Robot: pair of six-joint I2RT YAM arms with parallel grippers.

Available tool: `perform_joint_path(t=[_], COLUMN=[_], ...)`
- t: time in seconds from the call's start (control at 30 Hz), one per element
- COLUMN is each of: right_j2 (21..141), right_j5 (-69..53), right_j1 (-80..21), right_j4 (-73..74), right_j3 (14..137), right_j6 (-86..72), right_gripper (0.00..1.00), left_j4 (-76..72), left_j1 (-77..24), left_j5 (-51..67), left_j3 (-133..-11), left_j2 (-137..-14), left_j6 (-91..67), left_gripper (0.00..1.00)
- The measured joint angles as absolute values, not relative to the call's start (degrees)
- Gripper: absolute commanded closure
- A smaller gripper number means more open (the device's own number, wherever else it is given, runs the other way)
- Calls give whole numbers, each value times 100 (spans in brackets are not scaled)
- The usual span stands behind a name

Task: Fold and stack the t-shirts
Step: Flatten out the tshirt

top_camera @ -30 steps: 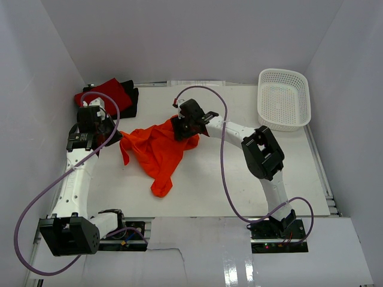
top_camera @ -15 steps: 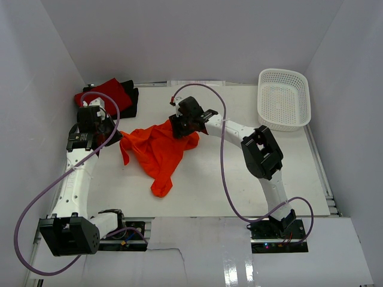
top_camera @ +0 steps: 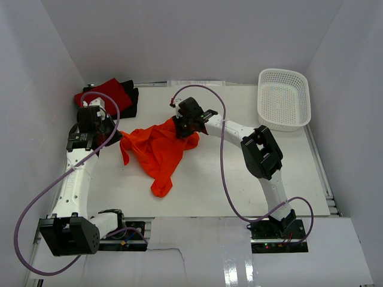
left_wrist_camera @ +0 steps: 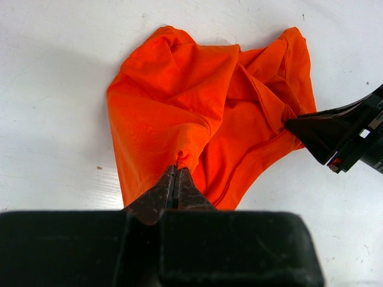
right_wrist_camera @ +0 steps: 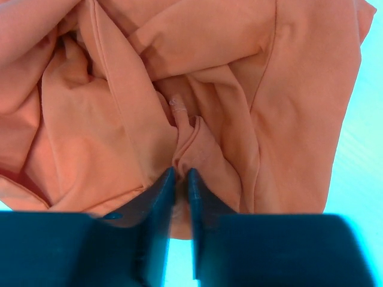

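Jaws of the right gripper have narrowed from wide onto a ridge of the orange t-shirt lying between them, while the left gripper is pinched tight on its far edge, so spreading can probably begin.

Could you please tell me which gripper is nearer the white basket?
Right. The right gripper grips the orange t-shirt mid-table, left of the white basket; the left gripper holds the shirt's far-left edge.

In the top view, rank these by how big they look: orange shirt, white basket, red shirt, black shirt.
1. The orange shirt and the white basket look about alike; I would not rank them apart.
2. The red shirt, folded.
3. The black shirt: only an edge shows beside the red one, the rest is hidden.
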State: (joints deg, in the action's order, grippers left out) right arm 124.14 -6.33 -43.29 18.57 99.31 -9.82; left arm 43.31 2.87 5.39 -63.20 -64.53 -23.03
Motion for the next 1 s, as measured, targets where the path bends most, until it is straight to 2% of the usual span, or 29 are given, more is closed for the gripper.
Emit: perform_joint_path(t=[0.07, 0.47, 1.0], right_j2=[12414, 12178, 10112], right_j5=[-626, -255, 467], right_j1=[-4329, -4307, -3841], right_j4=[1872, 2027, 2261], right_j3=[9931, 9863, 9992], right_j6=[-969, -972, -832], right_gripper=[92, 92, 92], left_j4=[4331, 4327, 4351], left_j1=[287, 287, 287], left_j5=[539, 539, 484], left_j3=[-6320, -6320, -6652], left_j2=[-6453, -6453, -6484], left_j6=[-2305, -2342, -2324], left_gripper=[98, 98, 98])
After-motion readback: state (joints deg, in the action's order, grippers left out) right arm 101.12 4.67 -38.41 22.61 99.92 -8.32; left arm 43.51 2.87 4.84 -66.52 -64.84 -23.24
